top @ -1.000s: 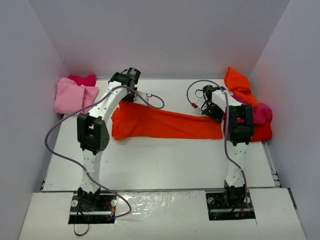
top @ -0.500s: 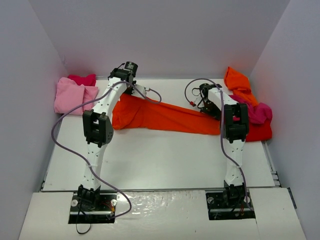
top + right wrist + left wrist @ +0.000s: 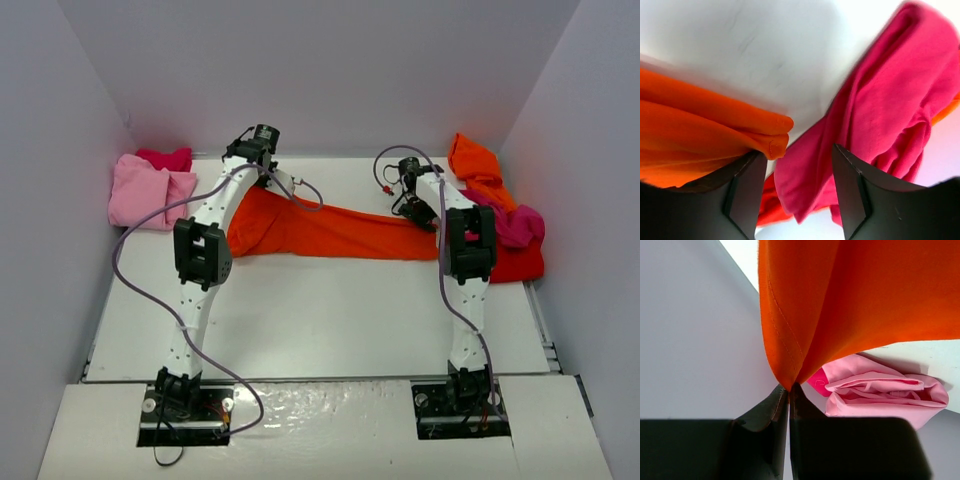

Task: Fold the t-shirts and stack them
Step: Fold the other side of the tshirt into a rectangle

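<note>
Count: 2 arms, 2 grippers, and I make it 6 pieces of cloth. One is the long orange shirt [image 3: 340,232], pulled out in a band across the table [image 3: 330,320] between the two grippers. 2 pcs sit just past the L jaws: a light pink shirt [image 3: 880,395], crumpled, w/ a magenta one [image 3: 165,157] behind it and touching it. 3 pcs are heaped on the R side: an orange shirt [image 3: 475,160] farthest back, a magenta shirt [image 3: 880,110] straight ahead of the R jaws, and a red piece [image 3: 520,265] under that. Can't tell if the red is its own garment.

L gripper [image 3: 790,387]: jaws pressed together, pinching a corner fold of the long orange shirt right at the tips. The cloth fans out from the pinch and fills the view above the jaws.

R gripper [image 3: 796,150]: jaws wide apart, gripping nothing. The rolled end of the long orange shirt lies against the tip of its L finger [image 3: 747,185], and magenta cloth fills the gap beyond.

Pose: L arm leans far fwd, elbow raised, wrist at the back of the table. R arm rises steeply from its base to a high elbow, forearm angled fwd and down, wrist low near the cloth.
</note>
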Controlling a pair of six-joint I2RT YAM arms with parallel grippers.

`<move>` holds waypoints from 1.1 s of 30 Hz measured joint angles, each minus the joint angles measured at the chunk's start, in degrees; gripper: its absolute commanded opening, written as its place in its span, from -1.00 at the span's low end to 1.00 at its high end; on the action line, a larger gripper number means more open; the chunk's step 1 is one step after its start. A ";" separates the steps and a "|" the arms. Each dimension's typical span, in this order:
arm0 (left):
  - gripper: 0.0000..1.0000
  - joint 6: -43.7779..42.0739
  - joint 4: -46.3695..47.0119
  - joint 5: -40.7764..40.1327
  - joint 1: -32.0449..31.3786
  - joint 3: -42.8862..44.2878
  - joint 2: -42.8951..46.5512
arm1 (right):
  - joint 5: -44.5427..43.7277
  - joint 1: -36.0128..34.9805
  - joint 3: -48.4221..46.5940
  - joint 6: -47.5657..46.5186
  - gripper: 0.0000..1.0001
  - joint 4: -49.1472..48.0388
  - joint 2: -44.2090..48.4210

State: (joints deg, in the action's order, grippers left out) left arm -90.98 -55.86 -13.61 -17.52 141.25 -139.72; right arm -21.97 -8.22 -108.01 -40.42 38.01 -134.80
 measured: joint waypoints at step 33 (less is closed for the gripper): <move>-1.00 1.90 2.84 -0.45 0.00 -2.38 0.24 | 17.42 -6.76 16.29 7.87 -1.00 -0.28 12.09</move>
State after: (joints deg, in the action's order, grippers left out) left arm -89.08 -53.01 -14.06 -17.52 138.87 -139.48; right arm -4.55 -14.98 -91.72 -32.55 37.73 -122.70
